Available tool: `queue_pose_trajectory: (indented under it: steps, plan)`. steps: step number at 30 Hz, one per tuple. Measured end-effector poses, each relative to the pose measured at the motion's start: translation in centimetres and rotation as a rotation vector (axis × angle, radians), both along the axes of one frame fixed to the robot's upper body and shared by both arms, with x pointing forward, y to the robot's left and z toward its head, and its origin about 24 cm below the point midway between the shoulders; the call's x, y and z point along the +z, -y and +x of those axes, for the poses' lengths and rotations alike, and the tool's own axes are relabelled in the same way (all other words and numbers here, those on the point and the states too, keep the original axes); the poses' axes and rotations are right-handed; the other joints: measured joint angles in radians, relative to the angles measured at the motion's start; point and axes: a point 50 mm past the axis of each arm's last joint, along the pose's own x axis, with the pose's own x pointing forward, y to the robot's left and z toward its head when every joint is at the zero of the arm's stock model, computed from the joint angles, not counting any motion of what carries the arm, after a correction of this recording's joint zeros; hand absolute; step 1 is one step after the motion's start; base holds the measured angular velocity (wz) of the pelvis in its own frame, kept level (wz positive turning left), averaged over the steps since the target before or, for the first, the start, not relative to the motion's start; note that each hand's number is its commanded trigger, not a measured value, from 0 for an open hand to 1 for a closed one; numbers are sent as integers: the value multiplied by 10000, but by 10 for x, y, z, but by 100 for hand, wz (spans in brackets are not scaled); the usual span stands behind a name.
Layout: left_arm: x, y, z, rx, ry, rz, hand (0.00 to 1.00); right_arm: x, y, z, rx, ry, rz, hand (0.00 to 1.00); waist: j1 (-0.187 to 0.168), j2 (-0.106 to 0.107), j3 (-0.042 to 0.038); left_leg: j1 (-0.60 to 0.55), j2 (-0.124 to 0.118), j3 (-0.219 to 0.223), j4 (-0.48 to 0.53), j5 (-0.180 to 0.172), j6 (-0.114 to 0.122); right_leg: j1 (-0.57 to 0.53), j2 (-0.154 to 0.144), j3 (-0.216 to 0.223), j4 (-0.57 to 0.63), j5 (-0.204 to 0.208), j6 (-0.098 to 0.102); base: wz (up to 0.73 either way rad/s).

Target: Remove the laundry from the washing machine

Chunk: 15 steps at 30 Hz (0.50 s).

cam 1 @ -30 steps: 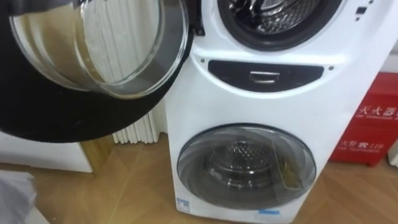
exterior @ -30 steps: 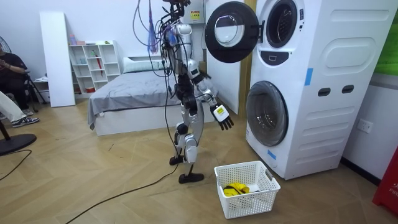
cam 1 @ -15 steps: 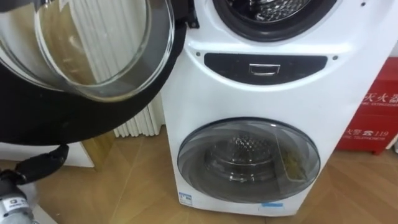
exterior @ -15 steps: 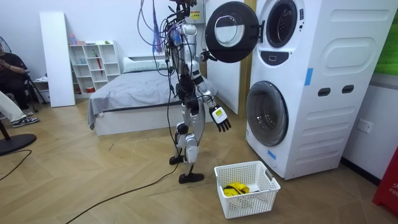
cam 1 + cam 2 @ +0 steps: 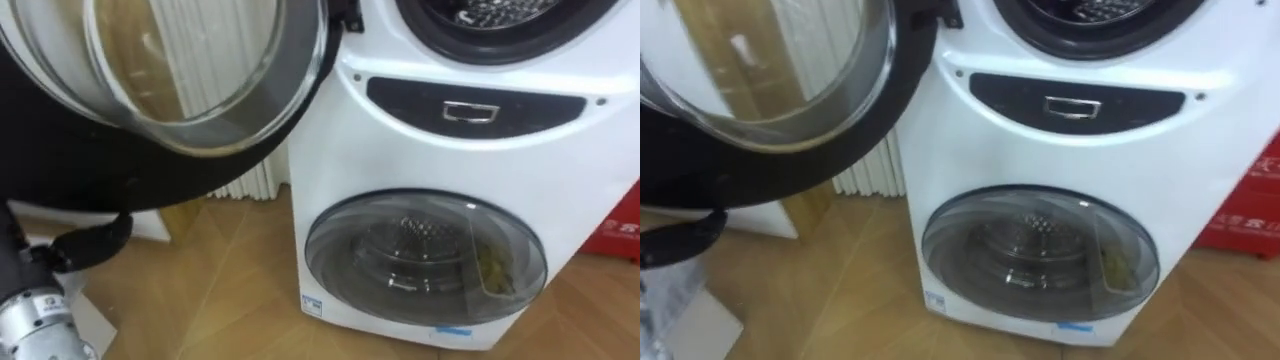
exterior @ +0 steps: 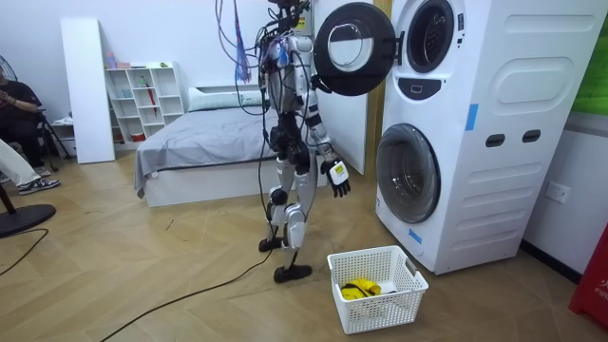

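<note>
Stands before white stacked metal washing machine (image 5: 330, 170), round glass-and-black door (image 5: 170, 90) swung open; left hand (image 5: 88, 246) raised, dark fingers relaxed, empty; in room view, white plastic lattice basket (image 6: 380, 309) with yellow cloth (image 6: 360, 289)

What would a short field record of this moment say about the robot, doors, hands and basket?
robot: standing facing the washing machine
upper door: open
lower door: shut
left hand: up beneath the open door's rim
right hand: hanging at its side, open, empty
basket: on the floor by the machine, yellow item inside
</note>
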Motion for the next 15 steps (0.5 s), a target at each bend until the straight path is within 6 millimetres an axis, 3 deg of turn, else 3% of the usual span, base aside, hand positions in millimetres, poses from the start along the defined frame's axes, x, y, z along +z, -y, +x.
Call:
queue_pose_trajectory:
  steps: [5,6,8,10,15]
  plan:
    - [-1,18,-3,-473,113,-330,0,-1,-3,7,438,-174,75,0,25,-15,47,-10,-54,-407,1,74,99,-490,-68,-233,283,-201,-106,16]
    - [-2,20,-4,-508,111,-332,0,0,-2,7,513,-162,4,0,8,-117,23,-17,-118,-372,0,71,99,-547,-102,-344,167,-92,-12,16]
    - [-2,29,-7,-782,144,-412,0,-1,2,4,524,-239,-169,0,-50,-112,46,-39,-183,-334,-48,75,105,-399,-82,-187,129,12,22,33]
    - [-4,41,-12,-1281,53,-272,0,-1,2,4,481,-259,-224,0,-43,-138,36,-3,-219,-74,-115,126,187,-363,-112,213,168,20,31,28]
    - [-10,57,-24,-1962,-170,-433,0,1,-1,12,616,-25,-64,0,-32,-196,29,53,-299,516,-116,188,293,-343,-269,313,161,111,169,-4]
